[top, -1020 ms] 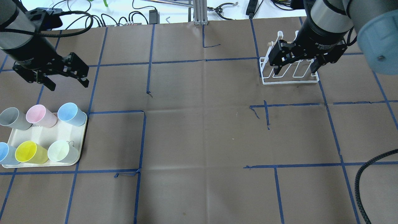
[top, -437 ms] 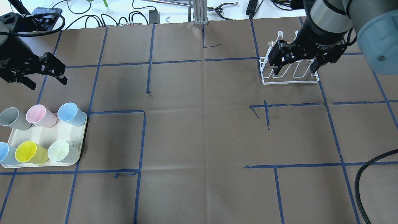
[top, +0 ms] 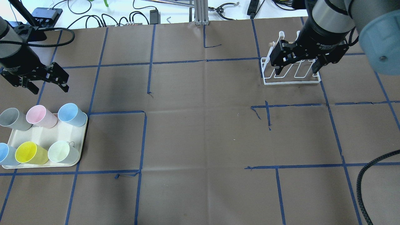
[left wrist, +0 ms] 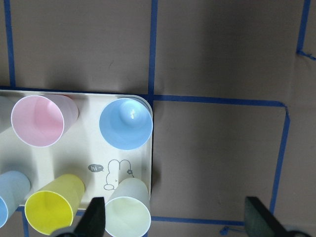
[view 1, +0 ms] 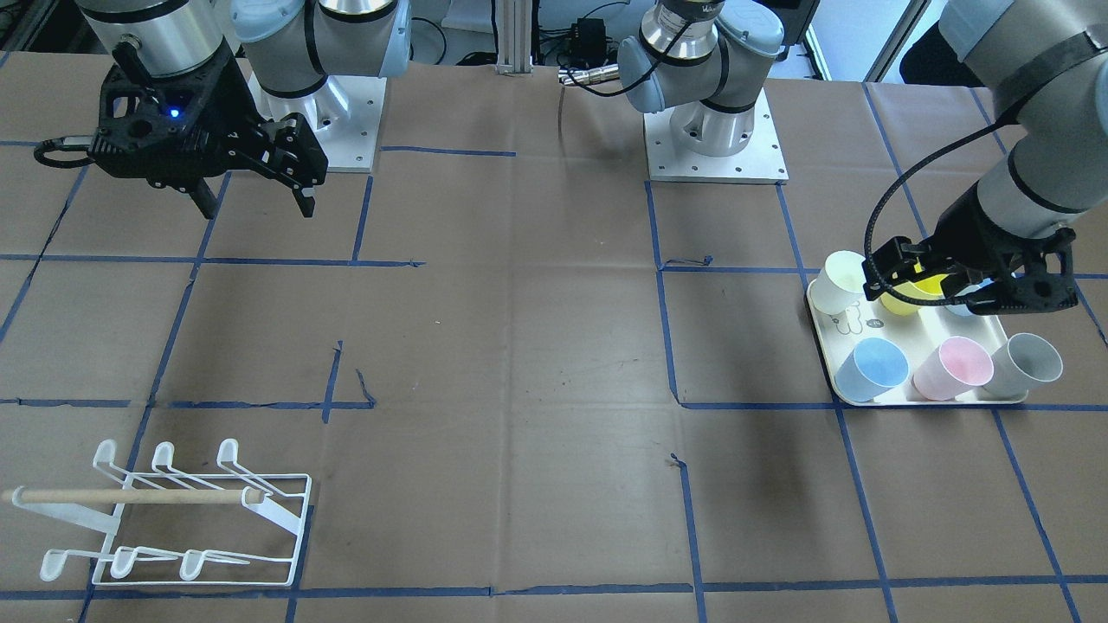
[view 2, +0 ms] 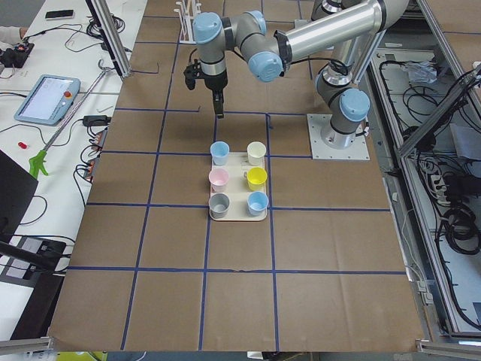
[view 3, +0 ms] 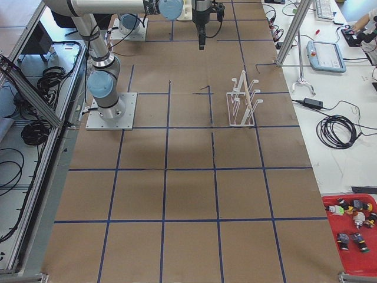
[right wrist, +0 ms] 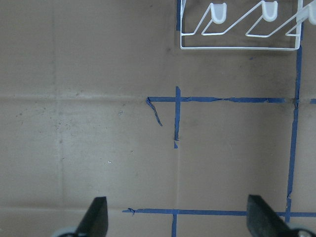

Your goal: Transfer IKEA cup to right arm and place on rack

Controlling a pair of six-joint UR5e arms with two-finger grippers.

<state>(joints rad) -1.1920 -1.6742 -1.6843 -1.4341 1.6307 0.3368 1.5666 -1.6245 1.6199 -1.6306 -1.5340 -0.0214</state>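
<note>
**STATUS: SIX CUPS ON TRAY, BOTH JAWS OPEN AND EMPTY**

**Surface.** Table [top: 200, 140] covered w/ brown paper and marked in a grid of blue tape. A teach pendant [view 2: 46, 98] lies on the white surface alongside.

**Tray** [top: 47, 136]. Cream, rectangular, rabbit drawing. Lies flat at the robot's left end of the table. Holds six cups, all upright, mouths up, in two rows of three.
- Far row from the robot, left to right: grey cup [top: 12, 118], pink cup [top: 39, 115], blue cup [top: 70, 114].
- Near row: second blue cup [top: 4, 153], yellow cup [top: 29, 153], pale cup [top: 62, 152].

**Rack** [view 1: 275, 514]. White wire, six loop-tipped prongs, wooden dowel [view 1: 130, 496] across it. Stands on the table at the robot's right end, toward the far edge, well apart from the tray.

**L arm** [top: 15, 53]. L jaws spread wide, gripping nothing, pointing down.
- Wrist cam: fingertips [left wrist: 96, 217] sit at the frame's bottom edge. The pale cup and bare paper show below in the gap.
- L jaws hang above the table by the tray, clear of every cup.
- Overhead cam puts them beyond the far row; front cam puts them over the near row. Exact pos. over the tray cannot be told.

**R arm** [top: 325, 28]. R jaws spread wide, gripping nothing, pointing down.
- Wrist cam: fingertips [right wrist: 98, 217] far apart over bare paper and tape, rack base at the frame's top.
- Overhead cam overlaps R jaws w/ the rack. Front cam shows them well apart from it, nearer the robot's base.
</note>
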